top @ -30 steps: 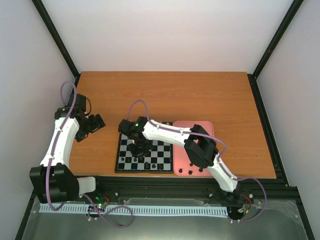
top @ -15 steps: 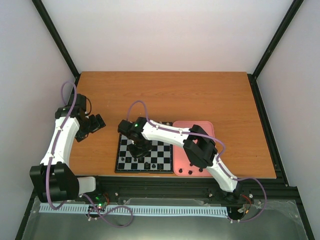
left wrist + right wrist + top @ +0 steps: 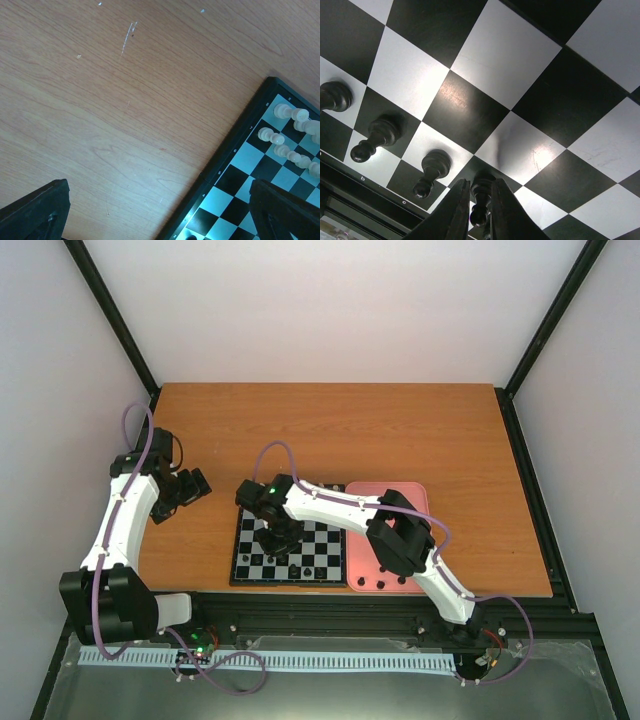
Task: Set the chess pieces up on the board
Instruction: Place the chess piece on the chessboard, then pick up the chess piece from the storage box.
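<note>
Closely, the fingers of my right gripper [image 3: 479, 187] flank a black pawn [image 3: 480, 201] standing in the second row in from the rim of the board [image 3: 326, 540]; the gap is so slim that I cannot tell whether they pinch it or have let go; three more black chess pieces [image 3: 431, 172] stand in that same row; my left gripper [image 3: 159, 185] hangs wide open and empty over the table [image 3: 125, 100] just off the board's left side; cream-white pieces [image 3: 295, 145] crowd squares near a board corner; since a second ago, neither arm has visibly shifted.
</note>
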Motion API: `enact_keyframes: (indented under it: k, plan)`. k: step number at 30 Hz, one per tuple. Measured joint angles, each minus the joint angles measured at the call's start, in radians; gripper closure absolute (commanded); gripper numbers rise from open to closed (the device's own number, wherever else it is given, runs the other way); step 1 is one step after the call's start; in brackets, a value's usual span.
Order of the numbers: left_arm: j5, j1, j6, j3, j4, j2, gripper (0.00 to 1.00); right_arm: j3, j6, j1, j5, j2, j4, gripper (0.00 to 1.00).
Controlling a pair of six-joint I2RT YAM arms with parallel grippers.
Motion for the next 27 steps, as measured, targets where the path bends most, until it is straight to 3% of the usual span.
enact_keyframes:
  k: [4, 12, 22, 27]
  plan:
    - [0.000, 0.000, 0.000, 0.000, 0.000, 0.000, 0.00, -0.003, 0.000, 0.000, -0.001, 0.000, 0.001, 0.85]
    - [0.000, 0.000, 0.000, 0.000, 0.000, 0.000, 0.00, -0.004, 0.002, 0.000, 0.008, 0.000, 0.000, 0.67]
    - [-0.001, 0.000, 0.001, 0.000, 0.000, 0.000, 0.00, 0.000, 0.015, -0.005, 0.078, -0.022, -0.018, 0.60]
    - [-0.001, 0.000, 0.002, 0.000, 0.000, 0.000, 0.00, -0.069, 0.035, -0.037, 0.127, -0.154, -0.019, 0.60]
